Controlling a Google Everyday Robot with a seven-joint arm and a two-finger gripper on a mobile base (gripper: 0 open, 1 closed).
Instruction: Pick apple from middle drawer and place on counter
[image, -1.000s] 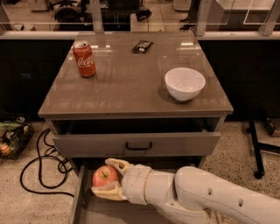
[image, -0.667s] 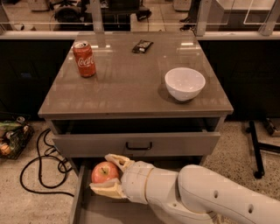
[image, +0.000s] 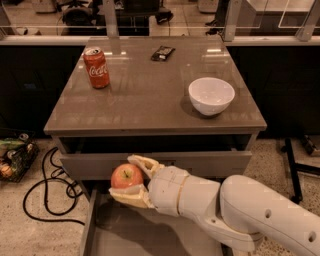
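Observation:
The red-orange apple (image: 126, 176) sits between the cream fingers of my gripper (image: 131, 178), which is shut on it. One finger (image: 142, 163) curls over its top right, the other (image: 128, 195) lies under it. The apple hangs above the open middle drawer (image: 125, 235), in front of the closed top drawer's front panel (image: 210, 164). My white arm (image: 240, 210) reaches in from the lower right and covers part of the drawer floor. The glossy grey-brown counter (image: 145, 95) lies above and behind the apple.
On the counter stand a red Coca-Cola can (image: 96, 67) at the back left, a white bowl (image: 211, 95) at the right and a small dark packet (image: 162, 52) at the back. Black cables (image: 47, 192) and a basket (image: 15, 157) lie on the floor at left.
My gripper has lifted the apple a little higher and slightly right, up from the drawer to the level of the top drawer's front panel.

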